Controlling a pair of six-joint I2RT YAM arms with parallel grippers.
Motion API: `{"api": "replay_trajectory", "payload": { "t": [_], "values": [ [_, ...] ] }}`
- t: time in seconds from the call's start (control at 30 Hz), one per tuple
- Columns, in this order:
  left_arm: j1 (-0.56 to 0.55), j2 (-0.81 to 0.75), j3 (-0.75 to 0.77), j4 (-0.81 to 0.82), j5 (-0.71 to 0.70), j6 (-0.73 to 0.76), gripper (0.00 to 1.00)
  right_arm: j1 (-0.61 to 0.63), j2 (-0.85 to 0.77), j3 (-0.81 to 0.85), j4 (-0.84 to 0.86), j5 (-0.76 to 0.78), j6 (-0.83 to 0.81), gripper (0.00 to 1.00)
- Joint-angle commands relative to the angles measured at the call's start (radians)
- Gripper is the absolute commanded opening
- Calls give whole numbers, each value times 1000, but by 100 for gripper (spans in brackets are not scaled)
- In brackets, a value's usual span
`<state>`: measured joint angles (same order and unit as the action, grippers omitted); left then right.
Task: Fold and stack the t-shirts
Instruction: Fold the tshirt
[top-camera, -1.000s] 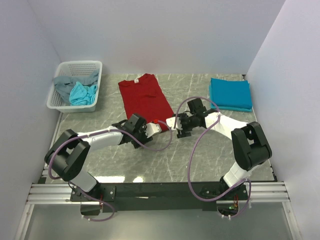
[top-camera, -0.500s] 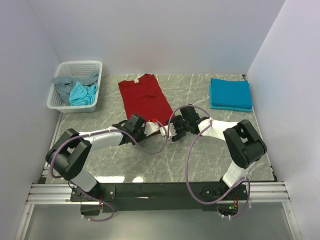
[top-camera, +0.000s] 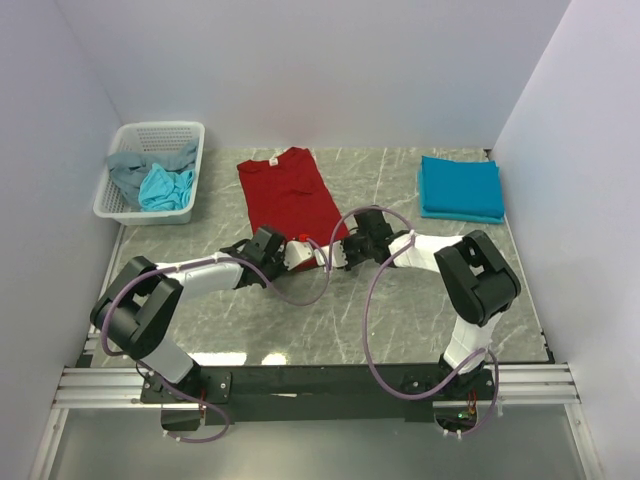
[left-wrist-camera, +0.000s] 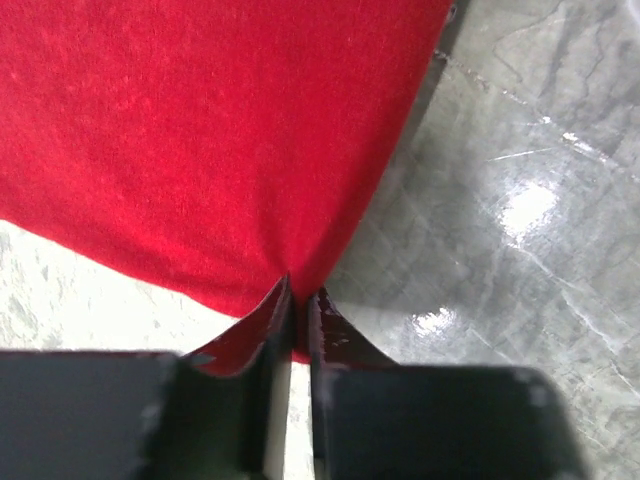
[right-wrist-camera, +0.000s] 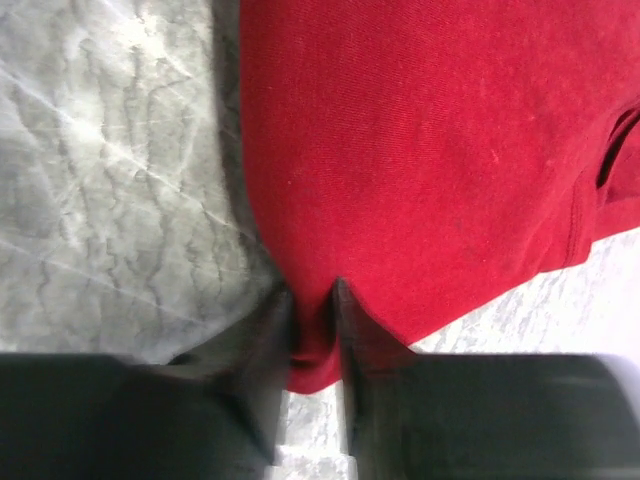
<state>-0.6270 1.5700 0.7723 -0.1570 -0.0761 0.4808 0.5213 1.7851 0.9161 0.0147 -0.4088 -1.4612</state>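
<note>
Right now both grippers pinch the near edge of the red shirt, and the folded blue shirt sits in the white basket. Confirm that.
One error: the folded blue shirt lies on the table at the right, not in the white basket, as the top view shows. The left gripper and right gripper do pinch the near edge of the red shirt.

The left gripper (top-camera: 299, 250) and right gripper (top-camera: 338, 256) sit side by side at the near hem of the spread shirt (top-camera: 290, 195); folded shirt (top-camera: 460, 188) beyond-right, basket (top-camera: 150, 128) beyond-left.
</note>
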Motion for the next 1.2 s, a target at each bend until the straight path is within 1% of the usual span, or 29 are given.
{"api": "replay_trajectory", "payload": {
  "t": [0.0, 0.03, 0.07, 0.1, 0.17, 0.2, 0.3, 0.33, 0.37, 0.53, 0.57, 0.63, 0.67, 0.7, 0.73, 0.77, 0.8, 0.83, 0.9, 0.97, 1.03, 1.1, 1.17],
  "values": [
    [1, 2, -21, 4, 24, 21, 10, 6, 20, 44, 19, 5, 9, 25],
    [1, 4, -22, 11, 24, 22, 8, 6, 20, 46, 16, 1, 6, 22],
    [3, 4, -24, 10, 29, 25, 1, 8, 17, 44, 13, -4, 2, 19],
    [4, 7, -24, 11, 32, 25, 1, 6, 16, 46, 2, -15, -7, 14],
    [9, 7, -21, 2, 58, 27, 0, 8, 1, 41, -9, -28, -13, 9],
    [10, -5, -24, -1, 68, 28, 0, 6, -9, 37, -43, -35, -24, 4],
    [9, -59, -36, -28, 137, 31, 0, 5, -67, 0, -106, -68, -56, 0],
    [-2, -79, -47, -39, 160, 38, 0, 3, -84, -9, -130, -85, -65, 0],
    [-11, -97, -53, -48, 218, 47, 0, 3, -122, -34, -149, -93, -79, 0],
    [-94, -172, -88, -119, 317, 52, 0, 2, -265, -161, -239, -133, -80, 0],
    [-109, -179, -91, -133, 329, 39, 0, 2, -321, -181, -254, -146, -71, 0],
    [-163, -208, -90, -180, 375, 4, 0, 3, -418, -229, -338, -159, -79, 0],
    [-183, -208, -93, -193, 375, -8, 0, 3, -453, -246, -373, -163, -74, 0],
    [-204, -235, -99, -200, 396, -22, 0, 5, -489, -259, -450, -163, -73, 0],
    [-253, -252, -113, -213, 413, -36, 0, 8, -519, -282, -499, -165, -82, 0],
    [-276, -269, -122, -213, 424, -60, 0, 11, -580, -295, -545, -165, -100, 0],
    [-324, -301, -126, -219, 415, -74, 0, 13, -614, -309, -611, -166, -100, 0],
    [-332, -315, -123, -239, 433, -97, 0, 13, -672, -331, -640, -168, -103, 0],
    [-349, -349, -117, -243, 446, -110, 0, 16, -728, -356, -682, -165, -103, 0],
    [-349, -366, -107, -248, 426, -110, 0, 13, -768, -358, -683, -157, -58, 0],
    [-346, -375, -88, -240, 368, -94, 0, 6, -762, -326, -639, -144, 1, 0],
    [-317, -373, -65, -222, 336, -76, 0, -10, -745, -298, -560, -142, 67, 0],
    [-274, -367, -44, -208, 314, -50, 0, -14, -682, -222, -501, -113, 149, 0]
  ]
}}
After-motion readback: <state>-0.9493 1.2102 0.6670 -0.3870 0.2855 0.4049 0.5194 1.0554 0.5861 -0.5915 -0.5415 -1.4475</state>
